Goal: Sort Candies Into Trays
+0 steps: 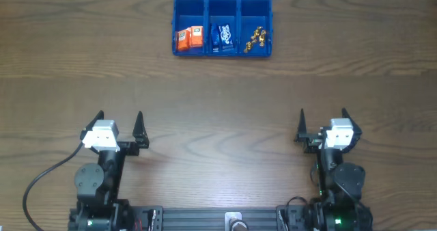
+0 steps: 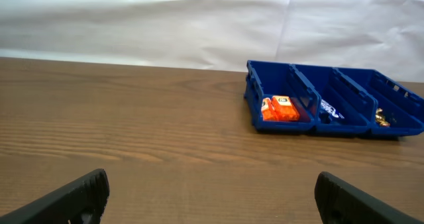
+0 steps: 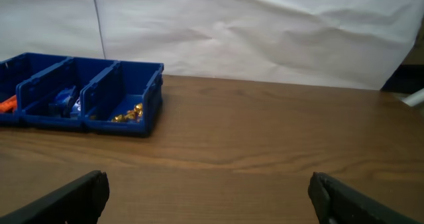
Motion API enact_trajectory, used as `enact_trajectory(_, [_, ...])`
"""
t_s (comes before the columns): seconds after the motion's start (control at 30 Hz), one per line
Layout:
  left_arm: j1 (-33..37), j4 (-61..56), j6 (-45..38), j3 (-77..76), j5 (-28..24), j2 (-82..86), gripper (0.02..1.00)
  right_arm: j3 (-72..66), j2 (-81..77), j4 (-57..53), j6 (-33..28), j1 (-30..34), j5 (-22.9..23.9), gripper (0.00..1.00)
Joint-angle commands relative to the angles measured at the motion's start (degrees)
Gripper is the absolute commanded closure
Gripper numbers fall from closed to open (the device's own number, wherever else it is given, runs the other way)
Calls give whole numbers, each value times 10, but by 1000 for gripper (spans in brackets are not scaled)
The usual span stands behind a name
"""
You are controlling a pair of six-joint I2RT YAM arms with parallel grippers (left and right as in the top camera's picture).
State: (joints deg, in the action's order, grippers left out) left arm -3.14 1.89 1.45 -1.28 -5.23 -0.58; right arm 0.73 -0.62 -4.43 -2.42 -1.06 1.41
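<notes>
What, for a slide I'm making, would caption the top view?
Sorted: orange candies, blue candies and gold candies occupy separate compartments of the blue tray; left hand and right hand sit open, empty.

You can't count the gold candies [image 1: 257, 41] in the upper middle of the top view: too small, just a clump in the right compartment of the blue tray [image 1: 222, 5]. Same for the blue candies [image 1: 222, 36] and orange candies [image 1: 189, 39]; wrapper print is unreadable.

Left wrist view: the tray's gold end runs out of frame, and compartment walls hide most of the blue and gold pieces.

Right wrist view: the tray's orange end is cut off, leaving you a sliver of orange.

The left gripper [image 2: 212, 179] has its fingers [image 2: 73, 197] clipped by the frame edge; so does the right gripper [image 3: 209, 177], fingers [image 3: 361, 197].

The top view's bottom edge cuts the left arm's base [image 1: 95, 210], the right arm's base [image 1: 338, 214] and the black cable [image 1: 26, 198] at lower left.
</notes>
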Motion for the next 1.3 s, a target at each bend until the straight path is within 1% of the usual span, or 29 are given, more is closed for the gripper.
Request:
enact_trajectory(0.03, [2,21,-2,10,-7,3,20,-4,5,1,-16,6,-35,3])
enact_trajectory(0.37, [2,21,-2,10,-7,3,20,-3,5,-2,-16,8,-33,3])
enact_trajectory(0.47, [2,21,-2,10,-7,3,20,-3,5,-3,-15,8,-15,3])
enact_trajectory(0.7, [2,21,-2,10,-7,3,20,-3,5,-3,-7,8,-15,3])
enact_trajectory(1.0, [2,21,-2,10,-7,3,20,-3,5,-3,-7,8,-9,3])
enact_trajectory(1.3, [2,21,-2,10,-7,3,20,-3,5,-3,-7,8,-12,3])
